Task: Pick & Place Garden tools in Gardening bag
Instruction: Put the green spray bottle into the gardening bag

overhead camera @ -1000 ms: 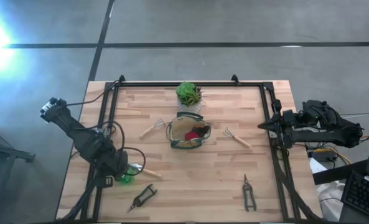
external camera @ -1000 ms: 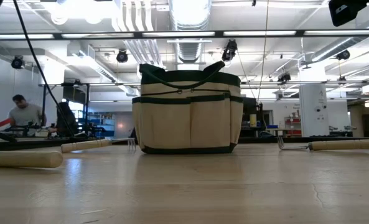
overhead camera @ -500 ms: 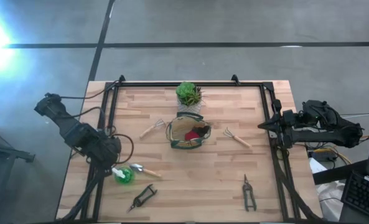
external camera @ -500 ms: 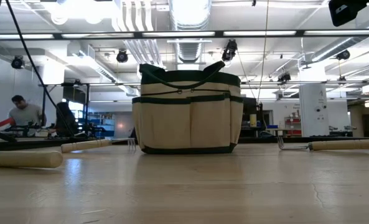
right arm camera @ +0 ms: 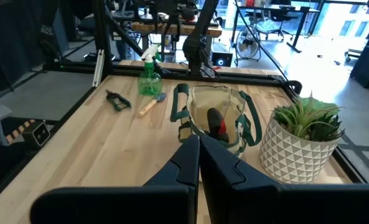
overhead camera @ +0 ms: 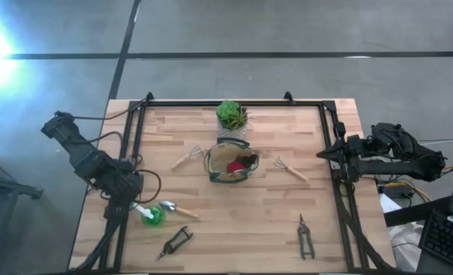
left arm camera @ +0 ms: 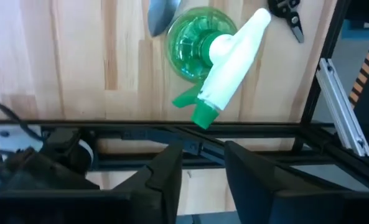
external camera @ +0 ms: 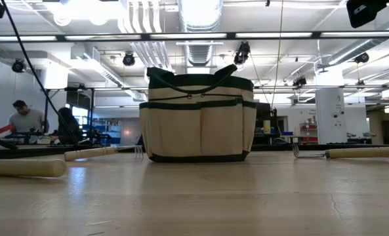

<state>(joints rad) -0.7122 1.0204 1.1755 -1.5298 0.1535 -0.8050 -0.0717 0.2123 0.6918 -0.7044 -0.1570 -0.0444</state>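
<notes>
The tan gardening bag (overhead camera: 230, 163) stands upright mid-table with a red-and-black item (right arm camera: 216, 124) inside. A green-and-white spray bottle (left arm camera: 200, 46) stands on its base near the left edge, next to a silver trowel (overhead camera: 176, 208). Two wooden-handled rake forks (overhead camera: 186, 158) (overhead camera: 291, 169) lie on either side of the bag. Two black pruners (overhead camera: 176, 241) (overhead camera: 305, 237) lie near the front edge. My left gripper (left arm camera: 203, 165) points down over the table's left frame, short of the bottle, open and empty. My right gripper (right arm camera: 198, 155) waits shut at the right edge.
A green plant in a white pot (overhead camera: 231, 116) stands just behind the bag. A black metal frame (overhead camera: 134, 137) runs along the table's left, far and right sides. Bare wood lies between the bag and the front edge.
My left gripper has drawn back from above the green-and-white bottle toward the table's left edge. The bottle, partly hidden under the gripper before, now shows more fully and stands where it was.
</notes>
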